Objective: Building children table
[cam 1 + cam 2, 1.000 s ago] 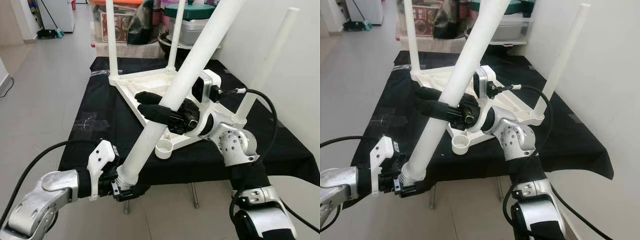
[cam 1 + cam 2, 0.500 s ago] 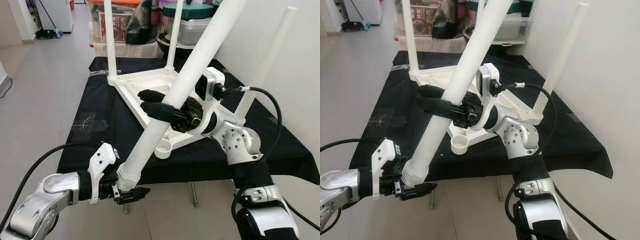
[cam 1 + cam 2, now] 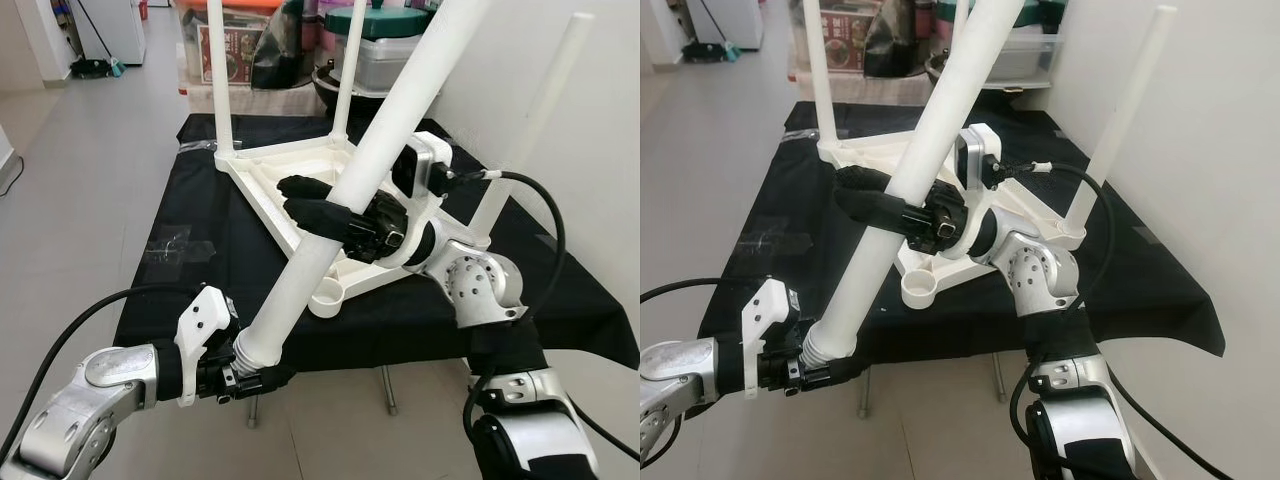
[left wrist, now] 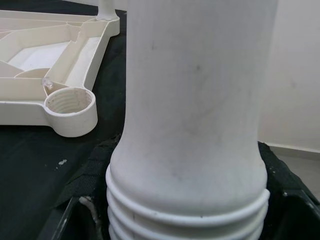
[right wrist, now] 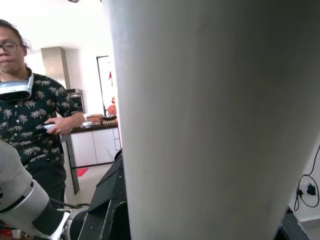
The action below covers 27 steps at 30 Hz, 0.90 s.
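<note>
A white children's table top [image 3: 290,172] lies upside down on a black-clothed table [image 3: 195,235]. Three white legs stand screwed into its corners. The near corner socket [image 3: 328,297] is an empty threaded ring, which the left wrist view has as socket [image 4: 70,105]. A fourth loose leg [image 3: 400,110] slants up from below the table's front edge toward the upper right. My left gripper [image 3: 250,377] is shut on its ribbed, threaded lower end [image 4: 185,210]. My right gripper [image 3: 318,208] is shut around the leg's middle, above the table top.
A white wall rises close on the right, next to the far-right leg [image 3: 535,125]. Storage boxes and pots [image 3: 380,45] crowd a cloth-covered stand behind the table. Open grey floor lies to the left. A person [image 5: 32,117] wearing a headset stands behind me in the right wrist view.
Half a second ago the left gripper's fingers stuck out below the leg's threaded end; now they close around it again. The right gripper and leg have barely shifted.
</note>
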{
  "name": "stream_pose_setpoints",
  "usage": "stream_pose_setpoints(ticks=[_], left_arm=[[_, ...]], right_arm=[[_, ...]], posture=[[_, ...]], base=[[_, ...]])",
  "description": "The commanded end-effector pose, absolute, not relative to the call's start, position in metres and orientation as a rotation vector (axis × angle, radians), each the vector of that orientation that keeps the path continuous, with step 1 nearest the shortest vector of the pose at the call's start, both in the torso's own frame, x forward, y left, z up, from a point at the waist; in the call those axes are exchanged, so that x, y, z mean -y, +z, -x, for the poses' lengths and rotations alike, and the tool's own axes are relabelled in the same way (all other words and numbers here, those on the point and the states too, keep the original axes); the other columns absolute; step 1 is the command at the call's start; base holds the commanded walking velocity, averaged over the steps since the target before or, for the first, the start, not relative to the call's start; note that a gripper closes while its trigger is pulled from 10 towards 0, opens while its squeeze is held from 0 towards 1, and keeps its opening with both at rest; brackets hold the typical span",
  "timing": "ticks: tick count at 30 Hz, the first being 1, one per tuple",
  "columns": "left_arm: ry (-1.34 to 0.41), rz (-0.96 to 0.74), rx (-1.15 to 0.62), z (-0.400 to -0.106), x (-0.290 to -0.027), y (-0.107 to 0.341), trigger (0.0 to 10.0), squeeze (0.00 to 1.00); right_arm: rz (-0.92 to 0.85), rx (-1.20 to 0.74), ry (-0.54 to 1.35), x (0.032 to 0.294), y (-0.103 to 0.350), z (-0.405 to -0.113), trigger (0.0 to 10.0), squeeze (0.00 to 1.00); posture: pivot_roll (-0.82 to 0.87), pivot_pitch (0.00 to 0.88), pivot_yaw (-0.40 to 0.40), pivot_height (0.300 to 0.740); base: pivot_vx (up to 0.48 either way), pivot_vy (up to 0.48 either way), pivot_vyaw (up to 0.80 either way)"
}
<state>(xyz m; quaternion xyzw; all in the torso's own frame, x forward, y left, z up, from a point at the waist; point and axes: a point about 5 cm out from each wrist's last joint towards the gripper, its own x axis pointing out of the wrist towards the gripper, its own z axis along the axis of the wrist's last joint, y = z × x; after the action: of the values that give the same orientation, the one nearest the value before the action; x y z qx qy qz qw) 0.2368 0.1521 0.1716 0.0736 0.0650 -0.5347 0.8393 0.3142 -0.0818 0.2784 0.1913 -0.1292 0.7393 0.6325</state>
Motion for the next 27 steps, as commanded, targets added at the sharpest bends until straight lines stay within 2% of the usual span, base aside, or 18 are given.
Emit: stream_pose_setpoints(ticks=[1,4,5,8,9,10,16,17,18,27], left_arm=[[-1.160,-0.132,-0.104,-0.237,-0.147,0.175,0.0,0.00],[-1.165,-0.134,-0.099,-0.236,-0.145,0.176,0.0,0.00],[-1.159,-0.141,-0.099,-0.236,-0.145,0.175,10.0,0.00],[-1.146,-0.150,-0.095,-0.237,-0.146,0.176,10.0,0.00],[-1.140,-0.152,-0.093,-0.238,-0.147,0.176,10.0,0.00],[-1.137,-0.153,-0.092,-0.238,-0.147,0.176,10.0,0.00],[-1.110,-0.168,-0.080,-0.241,-0.151,0.177,10.0,0.00],[-1.103,-0.171,-0.077,-0.242,-0.152,0.178,10.0,0.00],[-1.098,-0.173,-0.077,-0.242,-0.153,0.178,10.0,0.00],[-1.084,-0.189,-0.103,-0.242,-0.158,0.172,10.0,0.00]], right_arm=[[-0.433,0.334,1.705,0.080,0.284,-0.311,0.0,0.00],[-0.435,0.313,1.632,0.076,0.281,-0.315,0.0,0.00],[-0.432,0.295,1.591,0.074,0.280,-0.318,10.0,0.00],[-0.449,0.255,1.530,0.072,0.278,-0.322,10.0,0.00],[-0.463,0.246,1.512,0.071,0.277,-0.323,10.0,0.27],[-0.474,0.242,1.501,0.071,0.277,-0.324,10.0,1.00],[-0.477,0.193,1.346,0.071,0.270,-0.331,10.0,1.00],[-0.484,0.176,1.324,0.070,0.268,-0.332,10.0,0.91],[-0.504,0.157,1.315,0.070,0.265,-0.330,10.0,0.00],[-0.594,0.110,1.338,0.050,0.255,-0.302,10.0,0.00]], posture=[[0.13,0.000,-0.067,0.740],[0.13,0.000,-0.069,0.740],[0.13,0.000,-0.068,0.740],[0.13,0.000,-0.070,0.740],[0.13,0.000,-0.070,0.740],[0.13,0.000,-0.070,0.740],[0.12,0.000,-0.074,0.740],[0.12,0.000,-0.074,0.740],[0.12,0.000,-0.073,0.740],[0.12,0.000,-0.070,0.740]], base=[[0.000,0.000,0.00],[0.000,0.000,0.00],[0.000,0.000,0.00],[0.000,0.000,0.00],[0.000,0.000,0.00],[0.000,0.000,0.00],[0.000,0.000,0.00],[0.000,0.000,0.00],[0.000,0.000,0.00],[0.000,0.000,0.00]])
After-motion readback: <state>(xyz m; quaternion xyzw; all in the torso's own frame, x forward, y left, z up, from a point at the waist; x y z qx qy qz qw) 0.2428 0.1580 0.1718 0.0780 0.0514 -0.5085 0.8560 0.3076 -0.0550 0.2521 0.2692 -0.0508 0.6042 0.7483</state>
